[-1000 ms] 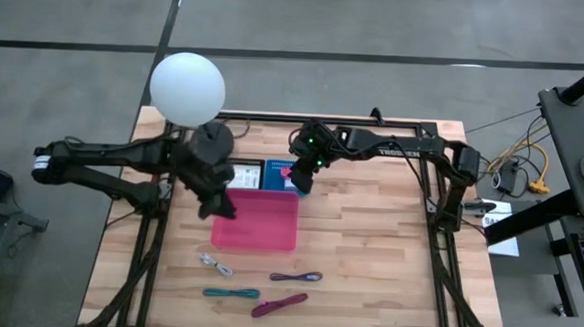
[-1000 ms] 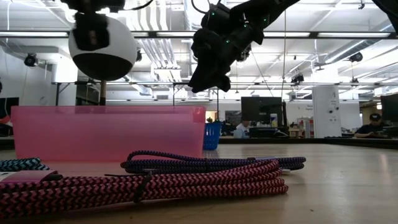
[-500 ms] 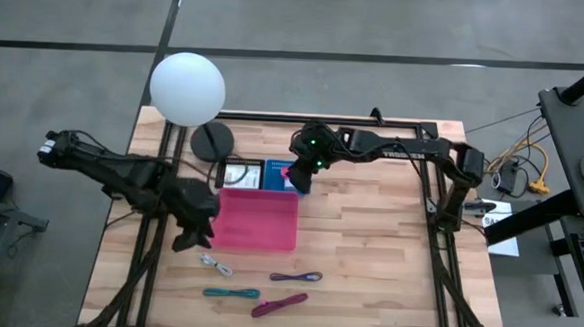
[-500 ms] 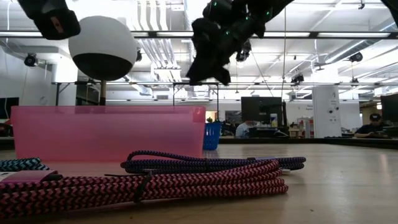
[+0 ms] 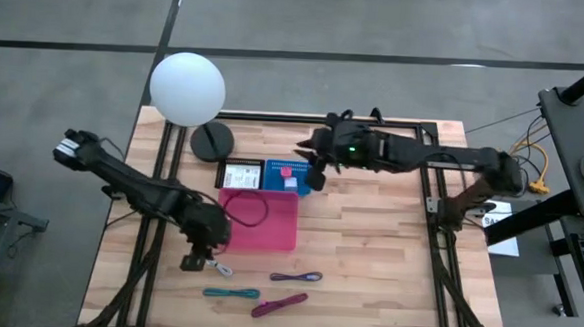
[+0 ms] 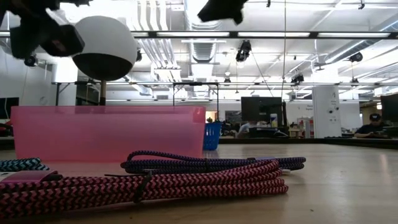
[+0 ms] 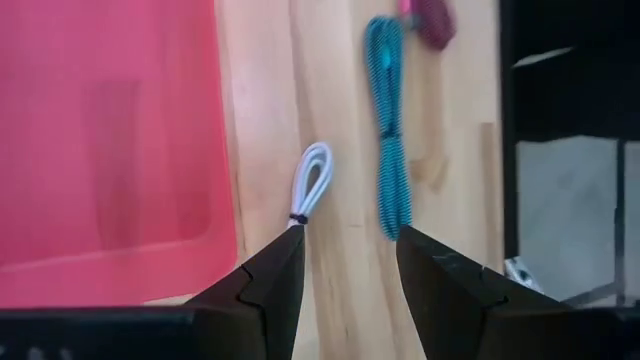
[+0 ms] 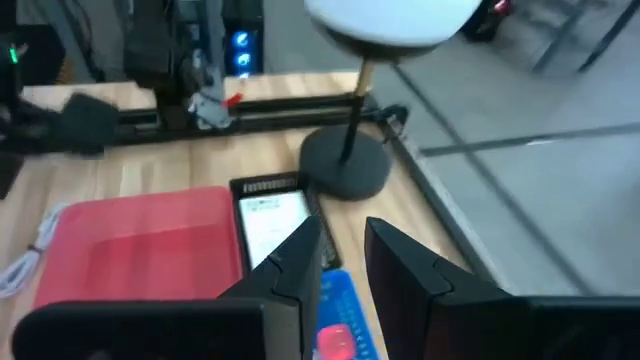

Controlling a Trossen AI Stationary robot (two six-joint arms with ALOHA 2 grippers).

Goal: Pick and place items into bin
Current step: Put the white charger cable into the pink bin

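Left tool (image 7: pixel 350 265) open, empty, poised above the white cord (image 7: pixel 312 182) on the bench (image 7: pixel 350 120) beside the pink bin (image 7: pixel 110 130). Right tool (image 8: pixel 343 262) slightly parted, empty, above blue box (image 8: pixel 345 300).

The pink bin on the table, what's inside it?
From above, the pink bin is empty; the dark loop over it is the left arm's own cable. Its floor looks bare. From table height its cloudy wall hides the inside.

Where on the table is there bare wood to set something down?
The widest bare wood lies right of the pink bin, out to the right frame rail. It is crowded in front of the bin, where the white cord, teal cord, purple cord and magenta cord lie, and behind it, around the lamp base.
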